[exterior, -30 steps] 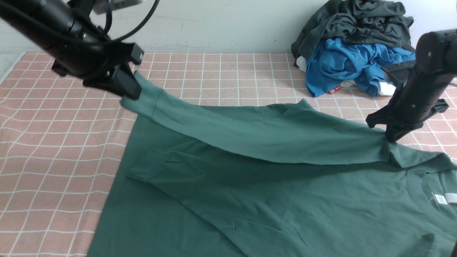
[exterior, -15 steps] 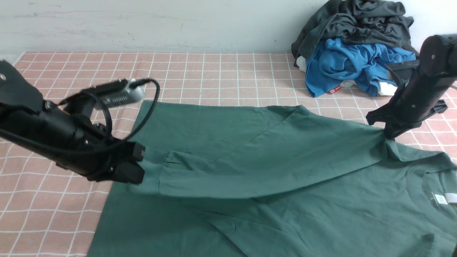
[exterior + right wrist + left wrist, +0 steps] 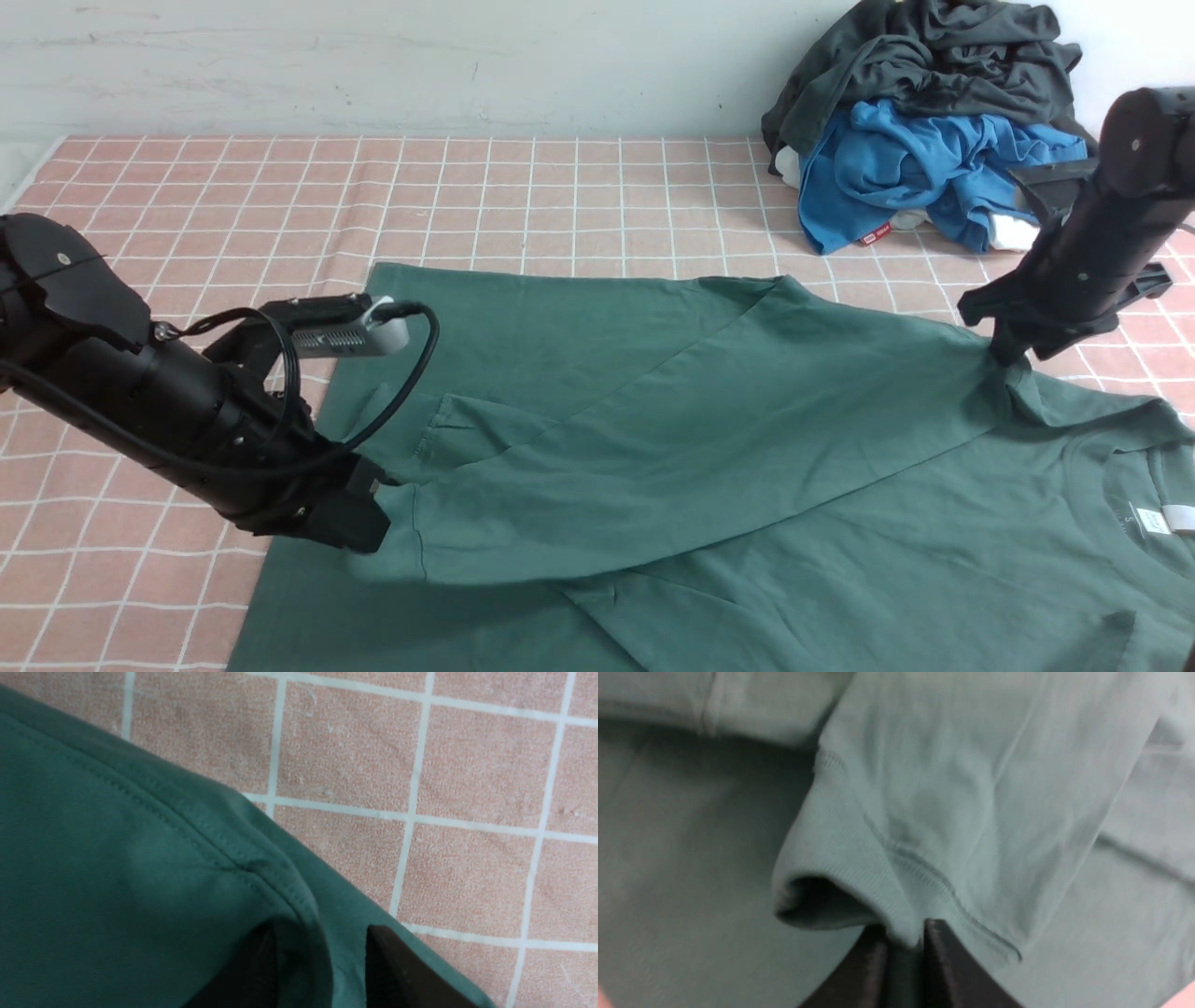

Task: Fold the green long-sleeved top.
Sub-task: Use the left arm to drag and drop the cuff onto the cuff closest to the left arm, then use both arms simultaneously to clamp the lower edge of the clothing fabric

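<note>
Left hand is clamped on the sleeve cuff of the green top. Its wrist view shows the ribbed cuff pinched between both fingers, with the cuff mouth gaping right beside them. The hand is low over the top's body panel, with shadow under the cuff. The held sleeve runs from this hand across the top to the right hand. That hand is letting go of the shoulder seam, with fabric bunched between its fingers and the checked table just past them. The neck label is near the right hand, on the robot side. The second cuff is just beyond the left hand, under the held sleeve. The clothes pile is beyond the right hand, apart from the top.
</note>
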`<control>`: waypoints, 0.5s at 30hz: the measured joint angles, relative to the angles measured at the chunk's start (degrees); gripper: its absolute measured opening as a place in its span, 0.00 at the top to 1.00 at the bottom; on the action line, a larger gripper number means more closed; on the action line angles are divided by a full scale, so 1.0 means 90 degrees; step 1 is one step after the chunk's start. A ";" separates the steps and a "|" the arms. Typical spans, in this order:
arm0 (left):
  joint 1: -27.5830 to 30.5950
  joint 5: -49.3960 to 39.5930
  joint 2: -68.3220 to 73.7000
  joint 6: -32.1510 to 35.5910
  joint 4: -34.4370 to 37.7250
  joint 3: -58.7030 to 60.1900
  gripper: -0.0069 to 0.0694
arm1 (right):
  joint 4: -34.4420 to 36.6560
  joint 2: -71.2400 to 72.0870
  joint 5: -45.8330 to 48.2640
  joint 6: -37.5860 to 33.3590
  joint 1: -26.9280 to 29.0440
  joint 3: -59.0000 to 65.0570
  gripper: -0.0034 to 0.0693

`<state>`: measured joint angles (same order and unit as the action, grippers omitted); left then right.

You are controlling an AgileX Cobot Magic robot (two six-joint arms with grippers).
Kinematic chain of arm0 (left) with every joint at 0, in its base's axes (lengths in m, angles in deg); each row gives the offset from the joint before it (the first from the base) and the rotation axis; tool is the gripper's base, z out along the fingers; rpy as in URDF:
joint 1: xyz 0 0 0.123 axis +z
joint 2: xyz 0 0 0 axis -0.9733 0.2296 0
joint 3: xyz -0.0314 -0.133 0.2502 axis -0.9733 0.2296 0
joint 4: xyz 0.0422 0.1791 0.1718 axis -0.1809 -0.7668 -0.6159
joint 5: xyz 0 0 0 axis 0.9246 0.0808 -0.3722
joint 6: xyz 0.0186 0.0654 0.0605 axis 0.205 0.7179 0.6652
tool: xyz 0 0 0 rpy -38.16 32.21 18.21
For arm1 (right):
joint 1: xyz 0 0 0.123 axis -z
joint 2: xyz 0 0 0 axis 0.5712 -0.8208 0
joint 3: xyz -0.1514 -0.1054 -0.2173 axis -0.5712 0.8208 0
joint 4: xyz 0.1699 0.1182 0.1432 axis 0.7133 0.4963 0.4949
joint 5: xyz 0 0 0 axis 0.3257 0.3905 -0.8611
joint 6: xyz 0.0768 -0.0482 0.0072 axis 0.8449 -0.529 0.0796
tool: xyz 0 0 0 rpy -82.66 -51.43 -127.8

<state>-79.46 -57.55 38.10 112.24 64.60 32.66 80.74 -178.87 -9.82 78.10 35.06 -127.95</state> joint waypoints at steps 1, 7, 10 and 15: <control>0.0000 -0.0082 0.0005 0.0000 -0.0144 0.0000 0.67 | 0.0000 0.0107 0.0014 0.0000 0.0000 0.0000 0.56; 0.0000 -0.0365 0.0005 -0.0020 -0.0391 -0.0066 0.38 | -0.0025 0.0791 0.0096 0.0005 0.0005 0.0000 0.55; 0.0000 -0.0776 0.0005 -0.0117 -0.0470 -0.0330 0.34 | -0.0025 0.1118 0.0263 0.0005 0.0005 0.0000 0.55; -0.0489 -0.1572 -0.0396 -0.0580 -0.1145 -0.1394 0.55 | 0.0373 0.2187 0.1072 -0.0215 -0.0178 0.0000 0.55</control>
<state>-83.86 -71.69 34.54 107.03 54.30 20.11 84.10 -159.19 -0.17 76.17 33.46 -127.95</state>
